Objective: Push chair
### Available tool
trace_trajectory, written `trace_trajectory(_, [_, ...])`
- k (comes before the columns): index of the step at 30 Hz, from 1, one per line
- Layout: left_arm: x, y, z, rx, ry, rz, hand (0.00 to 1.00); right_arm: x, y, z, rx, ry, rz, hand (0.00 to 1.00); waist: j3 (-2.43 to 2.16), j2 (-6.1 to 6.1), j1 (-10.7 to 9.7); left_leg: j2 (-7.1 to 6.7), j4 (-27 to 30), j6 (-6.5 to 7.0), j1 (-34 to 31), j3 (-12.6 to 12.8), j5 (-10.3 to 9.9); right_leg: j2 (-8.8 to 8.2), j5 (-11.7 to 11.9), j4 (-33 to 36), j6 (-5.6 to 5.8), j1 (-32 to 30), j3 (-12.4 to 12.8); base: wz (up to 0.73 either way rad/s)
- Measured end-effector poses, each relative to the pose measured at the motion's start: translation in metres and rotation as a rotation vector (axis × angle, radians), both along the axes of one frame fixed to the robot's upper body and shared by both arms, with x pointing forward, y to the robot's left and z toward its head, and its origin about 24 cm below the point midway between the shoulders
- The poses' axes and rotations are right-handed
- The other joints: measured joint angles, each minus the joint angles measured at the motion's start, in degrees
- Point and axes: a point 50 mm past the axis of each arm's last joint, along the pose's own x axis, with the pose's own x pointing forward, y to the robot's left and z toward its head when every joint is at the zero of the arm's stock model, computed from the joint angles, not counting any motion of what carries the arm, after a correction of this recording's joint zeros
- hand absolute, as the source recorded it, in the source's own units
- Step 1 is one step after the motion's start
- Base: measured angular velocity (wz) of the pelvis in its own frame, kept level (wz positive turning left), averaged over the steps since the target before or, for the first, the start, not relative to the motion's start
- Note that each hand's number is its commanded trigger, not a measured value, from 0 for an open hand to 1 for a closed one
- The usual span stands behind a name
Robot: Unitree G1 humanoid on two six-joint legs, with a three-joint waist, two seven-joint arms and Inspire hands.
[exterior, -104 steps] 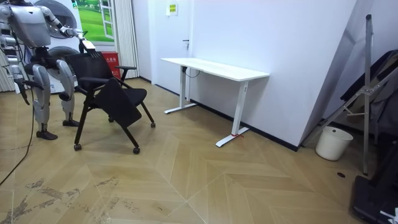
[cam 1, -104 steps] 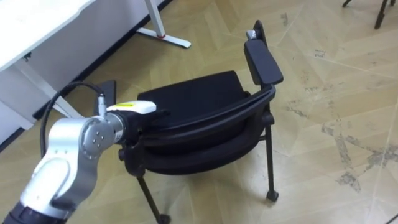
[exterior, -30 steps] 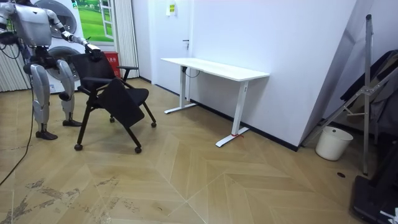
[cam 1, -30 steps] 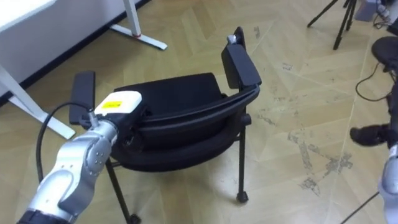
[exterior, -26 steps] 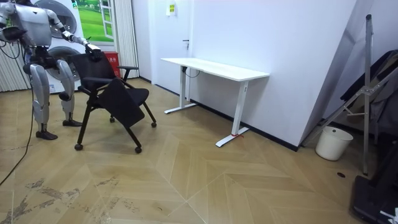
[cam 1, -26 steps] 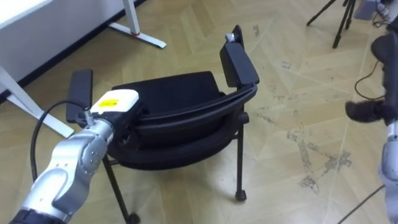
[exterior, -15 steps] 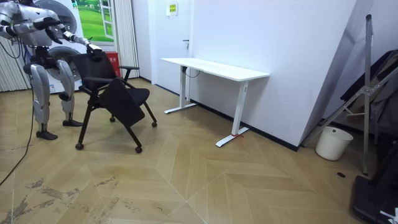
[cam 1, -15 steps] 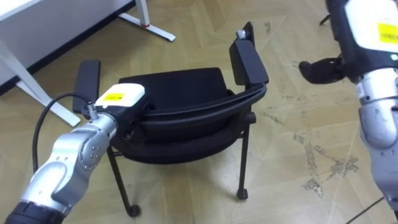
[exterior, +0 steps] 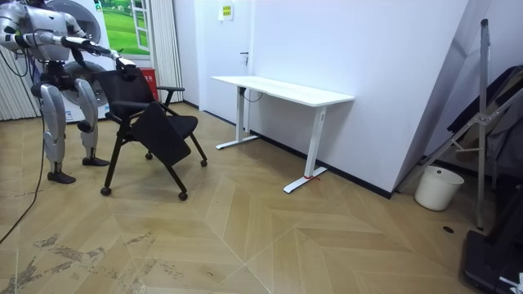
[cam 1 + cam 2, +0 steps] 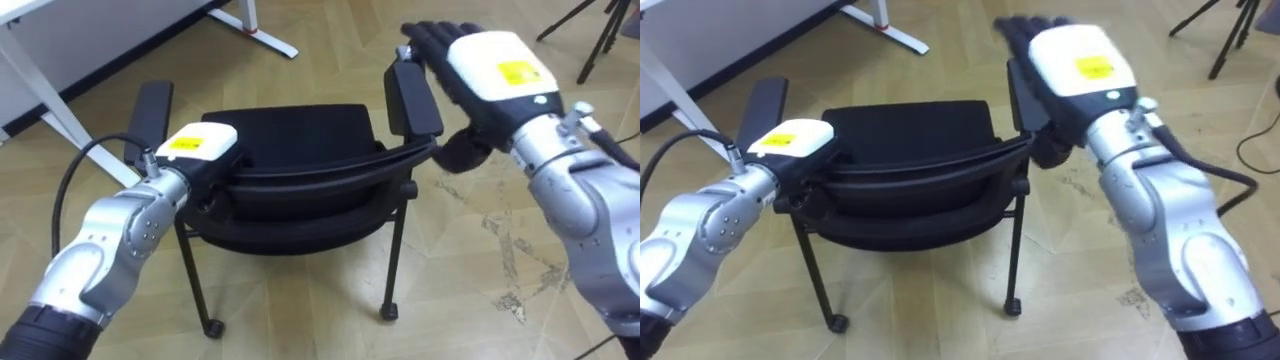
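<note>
In the left eye view, a black chair [image 10: 290,130] is standing on the wooden floor [image 10: 300,310], seen from behind its backrest [image 10: 310,182]. The left hand [image 10: 197,146] is resting on the left end of the backrest's top edge. Its fingers are lying hidden beneath it, so I cannot tell whether they are grasping. The right hand [image 10: 485,70] is hovering over the chair's right armrest [image 10: 412,95], its fingers [image 10: 432,38] stretched out straight and released.

In the room view, the robot is standing behind the chair at the room view's left, both arms reaching forward to the backrest. The chair is facing a white desk [image 9: 286,88] by the wall, well apart from it. A white bucket [image 9: 431,188] is sitting on the floor farther toward the room view's right.

The right eye view is showing the same scene.
</note>
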Motion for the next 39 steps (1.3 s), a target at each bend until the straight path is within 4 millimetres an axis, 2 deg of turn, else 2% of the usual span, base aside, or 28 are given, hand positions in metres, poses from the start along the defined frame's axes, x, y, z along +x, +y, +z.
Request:
trace_trajectory(6, [0.0, -0.002, 0.0, 0.0, 0.001, -0.013, 1.0, -0.004, 0.002, -0.009, 0.011, 0.183, 0.064, 0.0, 0.02, -0.05, 0.52, -0.01, -0.04, -0.01, 0.21, -0.05, 0.0, -0.01, 0.0, -0.02, 0.0, 0.19, -0.13, 0.0])
trace_trajectory(12, [0.003, -0.006, 0.004, 0.008, -0.007, -0.028, 1.0, -0.006, 0.004, -0.014, 0.022, 0.306, 0.098, 0.0, 0.48, -0.78, 1.05, 0.01, -0.29, -0.01, 0.49, -0.04, 0.0, 0.01, 0.0, -0.2, 0.0, 0.42, -0.41, 0.0])
trace_trajectory(15, [0.004, -0.008, 0.004, 0.012, -0.012, -0.038, 1.0, -0.007, 0.005, -0.016, 0.022, 0.346, 0.119, 0.0, 0.51, -0.95, 1.34, 0.01, -0.45, -0.01, 0.47, -0.05, 0.0, 0.0, 0.01, -0.16, -0.01, 0.33, -1.07, 0.0])
trace_trajectory(20, [0.003, -0.009, 0.005, 0.014, -0.015, -0.047, 1.0, -0.008, 0.005, -0.018, 0.007, 0.37, 0.121, 0.0, 0.46, -1.05, 1.58, 0.0, -0.46, -0.01, 0.49, -0.25, 0.0, -0.01, 0.01, -0.15, -0.01, 0.42, -1.27, 0.01])
trace_trajectory(25, [0.003, -0.01, 0.005, 0.014, -0.02, -0.05, 1.0, -0.008, 0.014, -0.02, 0.036, 0.367, 0.132, 0.0, 0.45, -1.18, 1.73, -0.06, -0.32, -0.01, 0.31, -0.9, 0.0, 0.01, 0.01, -0.1, -0.01, 0.41, -1.14, 0.02])
trace_trajectory(27, [0.003, -0.014, 0.003, 0.018, -0.023, -0.054, 1.0, -0.009, 0.018, -0.024, 0.057, 0.367, 0.133, 0.0, 0.45, -1.19, 1.59, -0.21, -0.01, -0.01, 0.37, -1.73, 0.0, 0.02, 0.01, -0.16, -0.01, 0.97, -1.16, 0.16])
trace_trajectory(32, [0.003, -0.019, 0.002, 0.011, -0.038, -0.066, 1.0, -0.011, 0.028, -0.035, 0.087, 0.331, 0.146, 0.0, 0.52, -0.99, 1.87, -0.24, 0.19, -0.02, 0.34, -2.01, 0.0, 0.03, 0.01, -0.37, -0.01, 1.47, -1.62, 0.08])
trace_trajectory(34, [0.003, -0.025, 0.0, -0.003, -0.047, -0.071, 1.0, -0.011, 0.031, -0.052, 0.118, 0.328, 0.117, 0.0, 0.74, -0.37, 1.78, -0.38, 0.34, -0.16, 0.28, -2.9, -0.1, 0.08, 0.04, -0.95, -0.06, 2.12, -2.16, 0.19])
trace_trajectory(36, [0.002, -0.031, -0.002, -0.02, -0.05, -0.079, 1.0, -0.011, 0.031, -0.065, 0.111, 0.326, 0.089, 0.0, 0.67, 0.75, 1.75, -0.59, 0.55, -0.15, -0.13, -3.31, -0.1, 0.01, 0.04, -0.96, -0.06, 2.06, -2.18, 0.16])
trace_trajectory(37, [0.002, -0.034, -0.003, -0.031, -0.05, -0.082, 1.0, -0.01, 0.031, -0.066, 0.11, 0.307, 0.082, 0.0, 0.56, 1.66, 1.77, -0.71, 0.82, -0.14, -0.58, -3.57, -0.1, -0.06, 0.04, -0.98, -0.06, 1.89, -2.19, 0.14])
trace_trajectory(39, [0.002, -0.038, -0.006, -0.046, -0.049, -0.084, 1.0, -0.009, 0.03, -0.07, 0.086, 0.281, 0.065, 0.0, 0.55, 2.56, 2.29, -0.75, 0.82, -0.14, -0.56, -3.8, -0.1, -0.08, 0.03, -0.99, -0.04, 1.94, -2.34, 0.06])
